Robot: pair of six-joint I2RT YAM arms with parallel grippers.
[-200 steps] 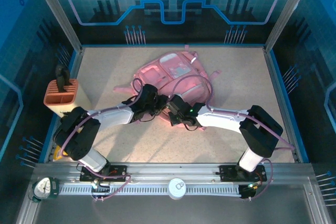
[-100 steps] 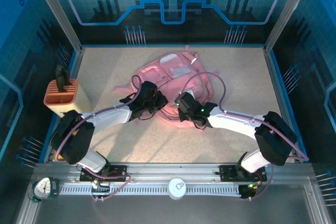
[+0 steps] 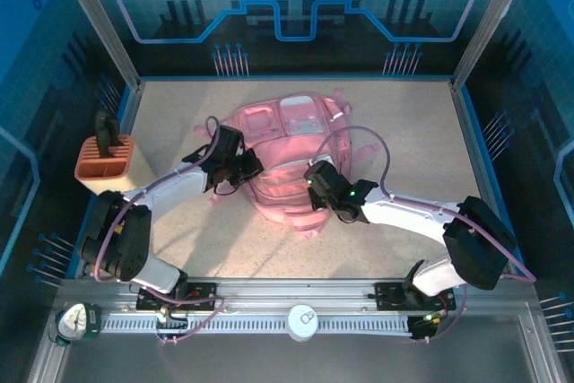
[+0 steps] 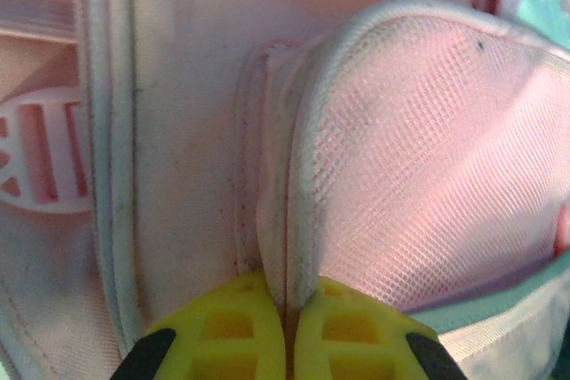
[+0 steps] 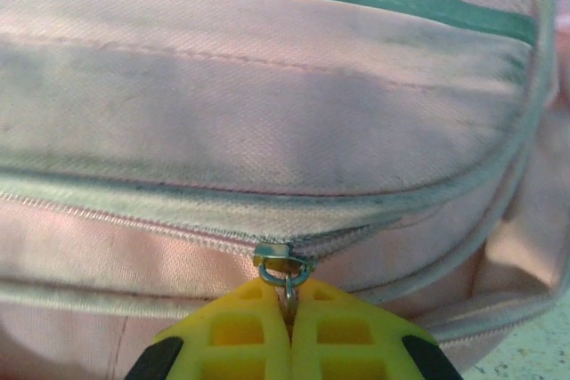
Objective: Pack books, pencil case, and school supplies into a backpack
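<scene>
The pink backpack (image 3: 285,145) lies in the middle of the table, zip pockets facing up. At its left side my left gripper (image 3: 248,168) is shut on the white piped edge (image 4: 307,220) of the pink mesh side pocket (image 4: 427,175), pinched between the yellow fingertips (image 4: 240,327). At the near side, my right gripper (image 3: 311,178) is shut on the small metal zip pull (image 5: 286,266), which sits on a closed zip line (image 5: 134,220) across the pink fabric. The books and the pencil case are out of view.
An orange slotted holder (image 3: 105,161) with a black item (image 3: 106,130) standing in it sits at the table's left edge. A pink strap (image 3: 309,226) trails toward the near side. Blue walls and metal posts ring the table.
My left gripper has shut on the mesh pocket edge and moved back and left. The right gripper moved right with the zip pull. The backpack has shifted.
</scene>
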